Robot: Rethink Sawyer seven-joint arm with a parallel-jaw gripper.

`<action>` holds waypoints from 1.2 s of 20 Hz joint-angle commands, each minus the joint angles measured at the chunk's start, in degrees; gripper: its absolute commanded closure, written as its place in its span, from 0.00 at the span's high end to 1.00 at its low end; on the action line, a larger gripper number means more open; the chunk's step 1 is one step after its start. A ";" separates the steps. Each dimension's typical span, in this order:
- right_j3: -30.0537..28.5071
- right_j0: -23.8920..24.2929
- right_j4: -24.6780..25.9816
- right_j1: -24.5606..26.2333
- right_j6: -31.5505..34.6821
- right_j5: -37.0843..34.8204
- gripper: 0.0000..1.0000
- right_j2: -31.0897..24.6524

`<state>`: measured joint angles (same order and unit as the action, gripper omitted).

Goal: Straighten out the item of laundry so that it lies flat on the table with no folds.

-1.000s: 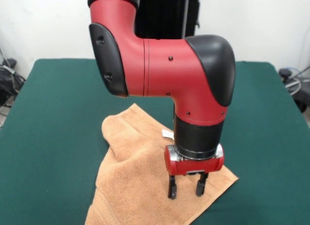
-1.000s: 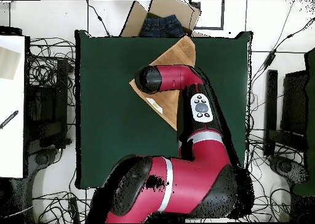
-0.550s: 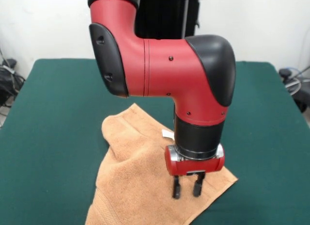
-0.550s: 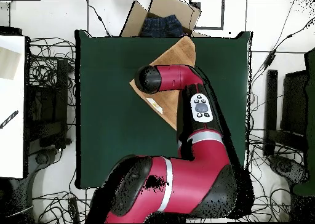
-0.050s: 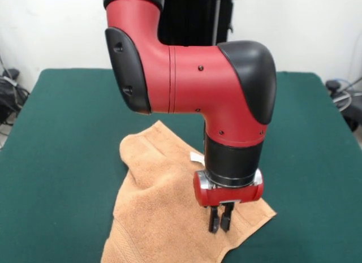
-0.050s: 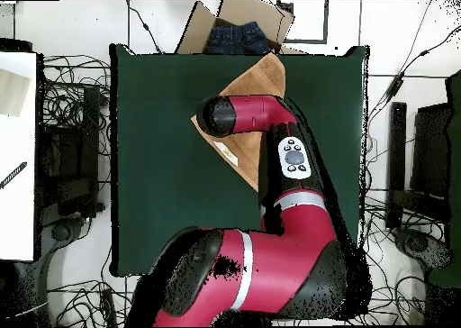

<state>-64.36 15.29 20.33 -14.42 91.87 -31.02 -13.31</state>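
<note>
Front view
Arm: the red and black arm [image 5: 192, 76] fills the upper middle of the frame and drops to a red wrist block low and right of centre.
Jaws: the gripper [image 5: 219, 220] points straight down, its two dark fingers [image 5: 213, 220] drawn together so that they all but touch, their tips at the cloth; whether a fold is pinched between them cannot be told.
Towel: the light orange-tan towel [image 5: 153, 212] lies in the lower middle of the frame, running off the bottom edge (not flat: a soft hump and creases show at its upper left part, and its right corner sits just right of the jaws).
Tag: a small white tag [image 5: 196, 158] shows on the towel beside the black wrist sleeve.
Bench: the dark green bench [image 5: 62, 138] spreads wide on all sides of the towel.

Overhead view
Arm: the arm [image 6: 270, 216] reaches up from the bottom of the frame and covers much of the towel; the jaws are hidden beneath it.
Towel: the towel [image 6: 261, 79] lies as a slanted shape in the upper middle, one corner reaching the bench's top edge.
Bench: the bench [image 6: 153, 162] is a green rectangle in the centre.
Box: a cardboard box [image 6: 236, 27] with dark blue cloth inside sits just beyond the bench's top edge.
</note>
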 commanded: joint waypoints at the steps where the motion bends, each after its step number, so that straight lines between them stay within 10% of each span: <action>1: -2.64 -0.74 2.01 4.50 2.90 4.66 0.00 -2.02; 10: -5.48 -1.16 -1.28 3.18 8.17 2.55 0.00 -1.30; 24: -25.62 -20.81 -19.03 -10.58 40.32 9.84 0.00 11.39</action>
<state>-78.54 0.15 8.03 -22.00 106.87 -23.99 -4.59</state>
